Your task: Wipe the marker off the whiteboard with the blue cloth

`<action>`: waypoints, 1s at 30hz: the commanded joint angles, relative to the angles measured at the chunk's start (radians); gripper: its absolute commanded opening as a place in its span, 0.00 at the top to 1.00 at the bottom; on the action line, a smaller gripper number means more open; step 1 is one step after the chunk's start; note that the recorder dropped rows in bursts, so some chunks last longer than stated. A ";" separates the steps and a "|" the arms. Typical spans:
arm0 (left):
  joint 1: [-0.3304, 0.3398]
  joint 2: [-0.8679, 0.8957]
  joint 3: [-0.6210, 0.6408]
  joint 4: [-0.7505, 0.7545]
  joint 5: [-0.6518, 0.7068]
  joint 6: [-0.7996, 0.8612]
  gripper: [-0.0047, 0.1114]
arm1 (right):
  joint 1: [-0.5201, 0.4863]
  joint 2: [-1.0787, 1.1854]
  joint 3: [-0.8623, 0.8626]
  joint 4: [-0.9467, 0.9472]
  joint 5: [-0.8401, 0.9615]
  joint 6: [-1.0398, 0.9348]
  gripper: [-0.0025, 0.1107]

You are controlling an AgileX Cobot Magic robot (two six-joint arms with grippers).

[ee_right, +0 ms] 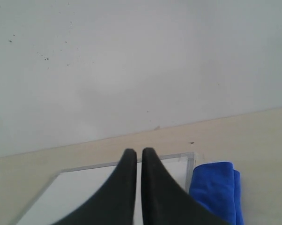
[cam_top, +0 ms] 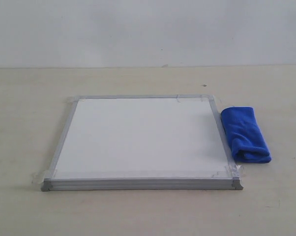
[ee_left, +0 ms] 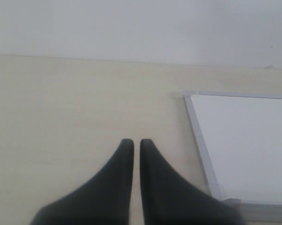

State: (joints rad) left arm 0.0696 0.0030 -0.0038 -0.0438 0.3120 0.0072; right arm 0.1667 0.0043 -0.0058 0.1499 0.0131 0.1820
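Observation:
The whiteboard lies flat on the table, silver-framed and taped at its corners; its white face shows no marker line in any view. The blue cloth rests folded on the table just beyond the board's right edge, touching or nearly touching the frame. Neither arm appears in the exterior view. My left gripper is shut with nothing in it, raised over bare table beside the whiteboard. My right gripper is shut and empty, held above the whiteboard, with the blue cloth off to one side.
A pale beige table runs back to a plain white wall. Small dark specks dot the table behind the board.

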 commanded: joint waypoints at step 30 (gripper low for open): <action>0.001 -0.003 0.004 0.003 -0.012 0.000 0.92 | -0.125 -0.004 0.006 -0.026 0.329 -0.217 0.98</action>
State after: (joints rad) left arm 0.0696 0.0030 -0.0038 -0.0438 0.3120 0.0072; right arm 0.0558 0.0043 0.0005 0.1299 0.3377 -0.0402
